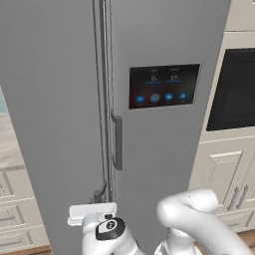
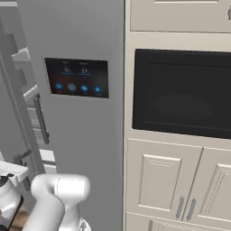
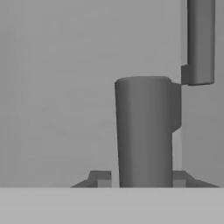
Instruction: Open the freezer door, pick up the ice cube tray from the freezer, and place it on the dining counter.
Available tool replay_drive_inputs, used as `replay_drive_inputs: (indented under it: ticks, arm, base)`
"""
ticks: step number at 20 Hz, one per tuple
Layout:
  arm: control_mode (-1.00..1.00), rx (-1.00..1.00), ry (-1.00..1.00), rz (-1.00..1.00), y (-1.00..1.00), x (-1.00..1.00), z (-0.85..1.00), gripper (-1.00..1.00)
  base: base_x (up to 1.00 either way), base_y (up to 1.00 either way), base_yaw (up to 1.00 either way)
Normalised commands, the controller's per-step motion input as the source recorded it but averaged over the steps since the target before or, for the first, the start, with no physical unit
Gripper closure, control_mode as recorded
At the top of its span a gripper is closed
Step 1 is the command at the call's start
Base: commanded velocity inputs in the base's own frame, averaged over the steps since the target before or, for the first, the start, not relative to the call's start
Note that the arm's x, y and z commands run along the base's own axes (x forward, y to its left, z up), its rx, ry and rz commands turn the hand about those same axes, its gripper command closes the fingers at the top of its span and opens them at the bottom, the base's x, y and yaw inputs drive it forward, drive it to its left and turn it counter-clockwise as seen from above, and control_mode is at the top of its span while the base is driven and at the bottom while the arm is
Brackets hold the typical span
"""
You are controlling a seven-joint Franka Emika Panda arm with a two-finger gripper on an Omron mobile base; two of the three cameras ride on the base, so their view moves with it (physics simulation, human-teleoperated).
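The gripper (image 3: pixel 141 180) straddles the freezer door's (image 1: pixel 55 109) bar handle (image 3: pixel 143 131), the bar standing between its jaws (the lever for swinging the panel out). The jaws stand slightly apart, each tip just beside the bar; whether they grip it I cannot tell.

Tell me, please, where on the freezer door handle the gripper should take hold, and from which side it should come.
Grip the upper part of the freezer door handle, a vertical bar standing off the freezer door. Come straight at the door's front, one finger on each side of the bar. In the hand view the gripper already straddles it, its jaws a little apart.
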Motion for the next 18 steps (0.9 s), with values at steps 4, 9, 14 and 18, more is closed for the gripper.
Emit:
replay_drive_inputs:
  ticks: [4,9,14,18]
  arm:
    - [-1.0,-0.01,0.0,0.0,0.45,-0.42,0.0,1.0]
    - [-1.0,-0.01,0.0,0.0,0.44,-0.44,0.0,1.0]
    - [-1.0,0.0,0.0,0.0,0.42,-0.45,0.0,1.0]
    - [-1.0,-0.01,0.0,0.0,0.4,-0.41,0.0,1.0]
  base:
    - [0.0,0.0,0.0]
    - [0.0,0.0,0.0]
    - [0.0,0.0,0.0]
    - [0.0,0.0,0.0]
